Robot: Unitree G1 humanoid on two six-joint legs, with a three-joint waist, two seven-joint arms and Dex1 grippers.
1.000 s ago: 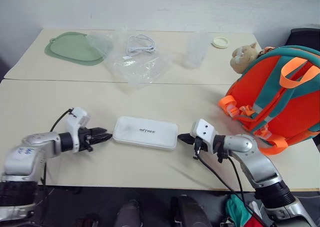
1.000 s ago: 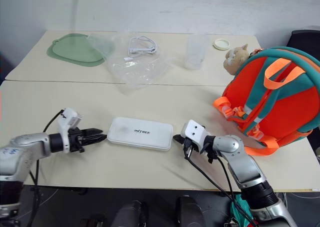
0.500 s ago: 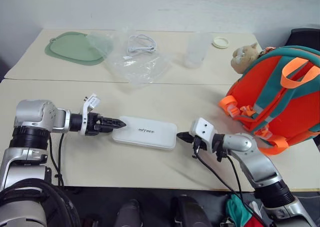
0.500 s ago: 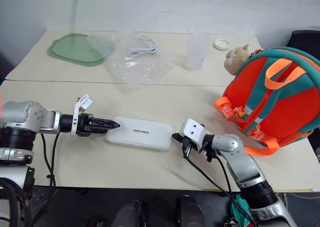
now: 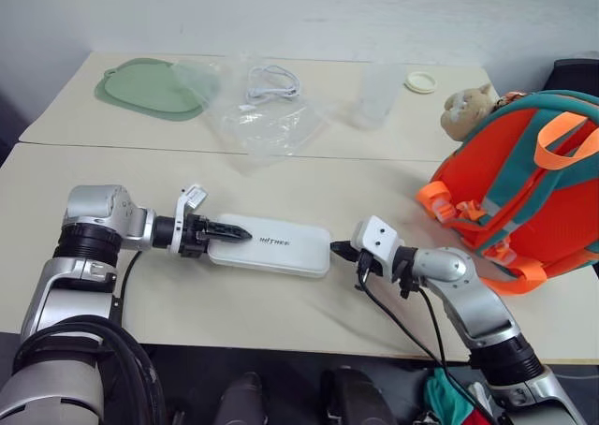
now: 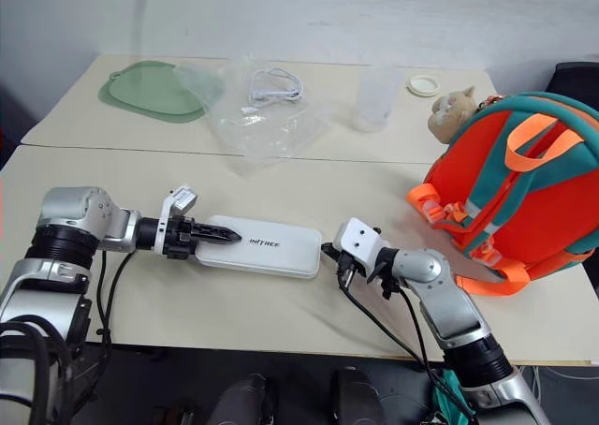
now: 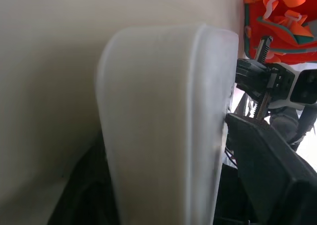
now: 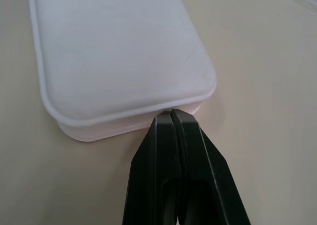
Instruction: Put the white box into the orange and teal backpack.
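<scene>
White box (image 5: 270,246) lies flat on the near bench (image 5: 281,186), and the left gripper (image 5: 230,230) is closing around its left end, one finger over the lid. Right gripper (image 5: 339,251) sits clenched, tips against the opposite end. Off to the right stands the orange and teal backpack (image 5: 519,196), well apart from the box, open bench between them. On the far bench: a green mat (image 5: 148,89), a clear plastic bag (image 5: 262,116) with a white cable (image 5: 271,81), a clear cup (image 5: 374,95), a small lid (image 5: 423,81).

Left wrist view: the box's end sits between the two fingers (image 7: 267,165), backpack beyond.

Right wrist view: closed fingers (image 8: 173,150) touch the box's rounded edge, bare bench either side.
</scene>
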